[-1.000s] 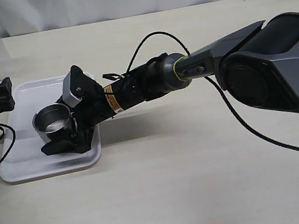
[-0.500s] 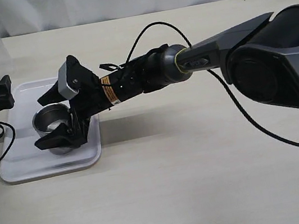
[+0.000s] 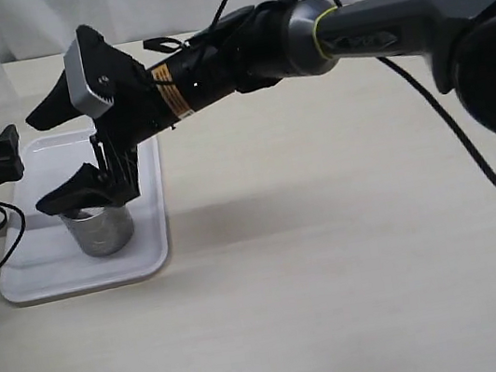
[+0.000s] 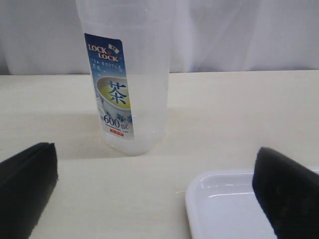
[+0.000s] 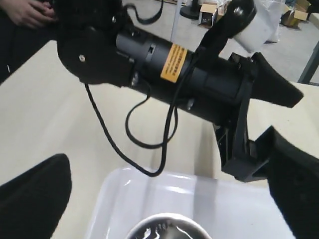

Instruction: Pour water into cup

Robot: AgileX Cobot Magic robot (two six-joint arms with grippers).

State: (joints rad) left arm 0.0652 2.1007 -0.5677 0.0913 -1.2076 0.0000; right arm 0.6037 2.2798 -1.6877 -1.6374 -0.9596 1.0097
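Black fingers of the right pincer [image 3: 37,163] stand spread wide, pinching nothing, and hang just over the cup [image 3: 100,233]. The lower finger crosses its rim (touching or not, I cannot tell). The cup stands upright on the white tray [image 3: 35,272]. Brushed steel like that should be stiff and light but slick, so I would clamp across the straight wall at mid-height and keep it level. A gleam inside it, in the right wrist view, may be water [image 5: 164,231]. Further out, the left pincer [image 4: 158,191] is likewise spread and empty, facing the clear plastic bottle [image 4: 124,74] on the table [image 3: 338,276].
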